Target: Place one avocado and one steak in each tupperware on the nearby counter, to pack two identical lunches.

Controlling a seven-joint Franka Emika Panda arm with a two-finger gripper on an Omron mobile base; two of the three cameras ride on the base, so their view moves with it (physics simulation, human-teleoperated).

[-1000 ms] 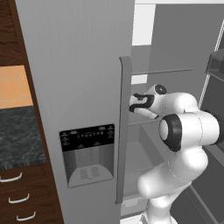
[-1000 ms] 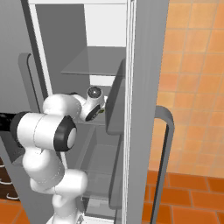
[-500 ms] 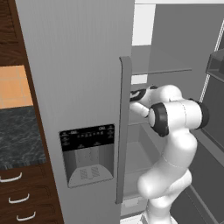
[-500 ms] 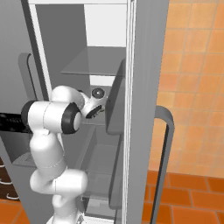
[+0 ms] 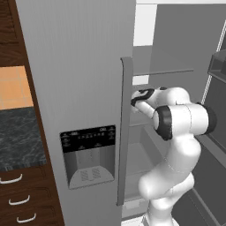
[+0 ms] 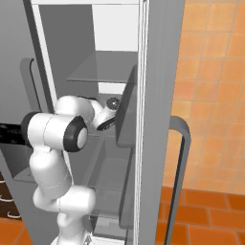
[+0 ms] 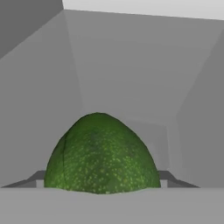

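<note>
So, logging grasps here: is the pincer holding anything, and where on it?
An avocado sits between the pincer's fingers, which flank its lower sides; whether they actually clamp it cannot be told.

Avocado point(image 7: 101, 155) between pincer point(image 7: 101, 181) fingers, inside fridge point(image 5: 79, 66)

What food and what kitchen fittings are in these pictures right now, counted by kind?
Avocado: 1
Fridge handles and: 2
Glass shelf: 1
Dispenser panel: 1
Drawer handles: 3
Total: 8
</note>
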